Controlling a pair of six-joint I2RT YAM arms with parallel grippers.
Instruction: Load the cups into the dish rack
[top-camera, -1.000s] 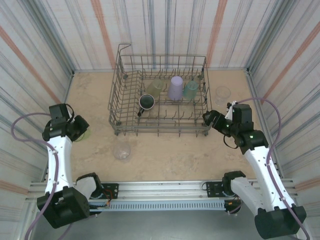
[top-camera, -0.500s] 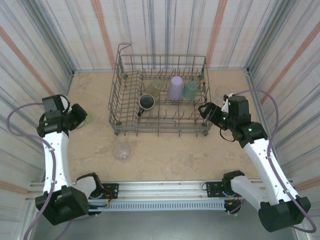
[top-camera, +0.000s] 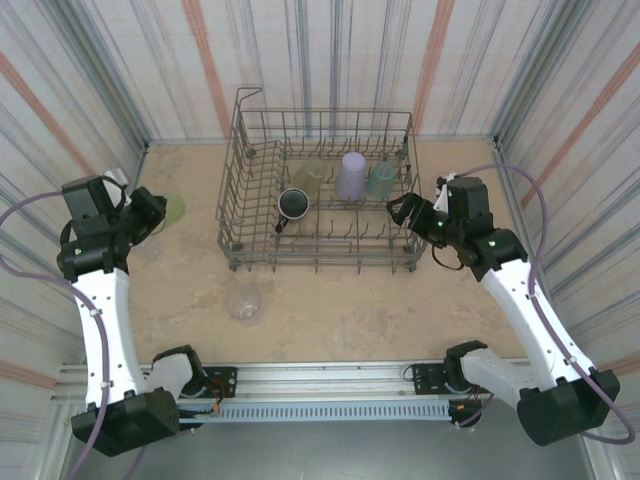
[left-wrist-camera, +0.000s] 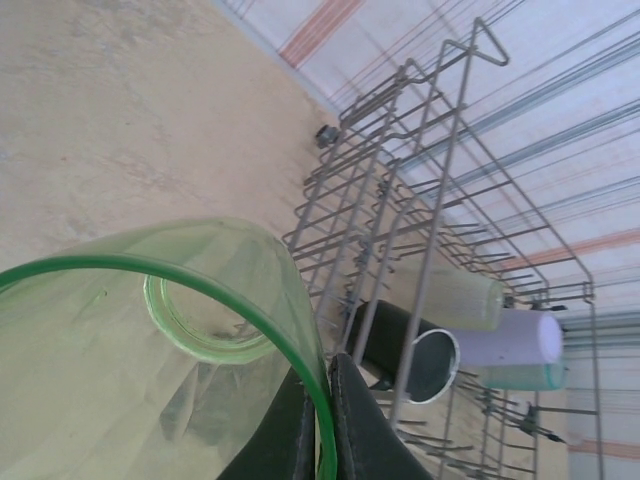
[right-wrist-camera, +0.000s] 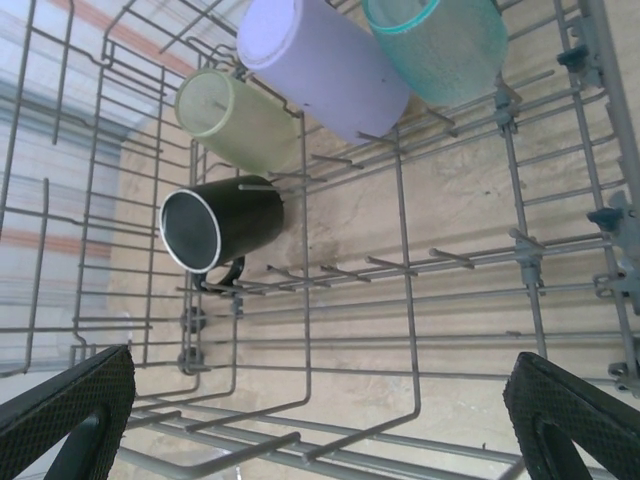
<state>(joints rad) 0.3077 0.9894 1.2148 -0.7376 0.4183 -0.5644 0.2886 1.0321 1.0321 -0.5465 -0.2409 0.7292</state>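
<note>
We count six cups. Four stand in the rack (top-camera: 235, 200), among the tines in its far half: an olive cup (right-wrist-camera: 235, 120), a lavender cup (right-wrist-camera: 325, 65) just beside it, a teal cup (right-wrist-camera: 435, 40) next along, and one dark mug (right-wrist-camera: 225, 230) nearer the front, its mouth turned up. One clear cup (top-camera: 243, 300) stands alone on the desk (top-camera: 330, 310), just in front of the rack's near left corner. The sixth, a green cup (left-wrist-camera: 150, 350), is out to the left of the rack and apart from it. The left hand (left-wrist-camera: 320, 400) pinches its rim, one finger inside the mouth and one outside. Whether its base touches the desk we cannot tell. The right hand (right-wrist-camera: 320, 420) hangs over the rack's right side with its two fingers (right-wrist-camera: 70, 410) spread wide, holding nothing.
</note>
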